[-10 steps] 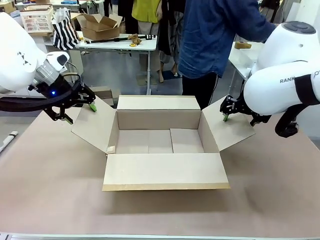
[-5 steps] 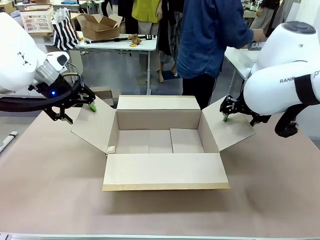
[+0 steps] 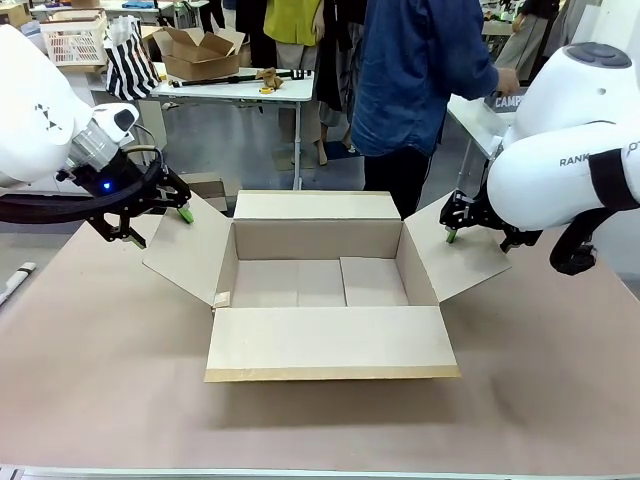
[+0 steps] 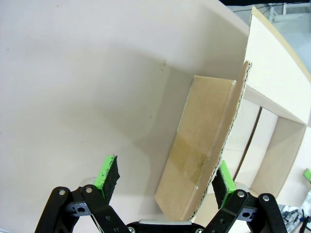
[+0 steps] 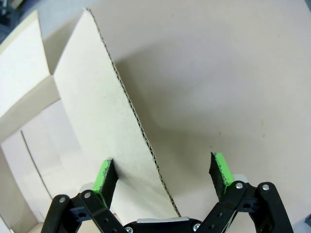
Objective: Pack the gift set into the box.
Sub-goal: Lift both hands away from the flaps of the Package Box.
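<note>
The brown cardboard box stands open in the middle of the table, all four flaps spread and nothing inside. My left gripper is open at the top edge of the left flap. That edge runs between the fingers, close to one green pad. My right gripper is open astride the edge of the right flap, which lies near one pad. No gift set shows on the table. A person in a blue top stands behind the box, reaching towards a side table on the right.
The person's hand rests by a dark item on the side table at far right. Behind stand a table with another open carton, a striped bag and a white basket. A white object lies at the table's left edge.
The person has drawn back to the left and the hand has moved along the side table. Both arms and the box have stayed still.
</note>
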Available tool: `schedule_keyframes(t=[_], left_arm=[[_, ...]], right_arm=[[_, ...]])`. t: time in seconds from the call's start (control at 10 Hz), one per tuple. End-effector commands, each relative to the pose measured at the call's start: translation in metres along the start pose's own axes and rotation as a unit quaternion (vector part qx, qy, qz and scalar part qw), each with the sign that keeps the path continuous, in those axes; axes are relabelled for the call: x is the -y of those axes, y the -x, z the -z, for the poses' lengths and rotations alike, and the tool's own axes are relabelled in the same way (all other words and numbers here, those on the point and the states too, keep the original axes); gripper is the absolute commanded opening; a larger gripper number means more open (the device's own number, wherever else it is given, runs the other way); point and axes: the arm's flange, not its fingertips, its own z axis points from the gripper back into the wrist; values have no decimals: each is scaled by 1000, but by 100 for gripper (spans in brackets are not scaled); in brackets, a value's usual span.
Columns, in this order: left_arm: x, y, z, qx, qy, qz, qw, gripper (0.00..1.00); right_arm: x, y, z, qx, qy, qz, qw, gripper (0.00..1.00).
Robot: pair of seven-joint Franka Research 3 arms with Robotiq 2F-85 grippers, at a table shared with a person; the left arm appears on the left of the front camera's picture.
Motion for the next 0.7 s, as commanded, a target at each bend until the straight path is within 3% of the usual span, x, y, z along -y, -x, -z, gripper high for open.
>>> schedule_keyframes(t=[0.0,0.6], left_arm=[[-1,0,-1,2,-2,1,1000,100],[-1,0,-1,2,-2,1,1000,100]], right_arm=[[-3,-2,-4,4,9,10,1000,100],[-3,-2,-4,4,9,10,1000,100]])
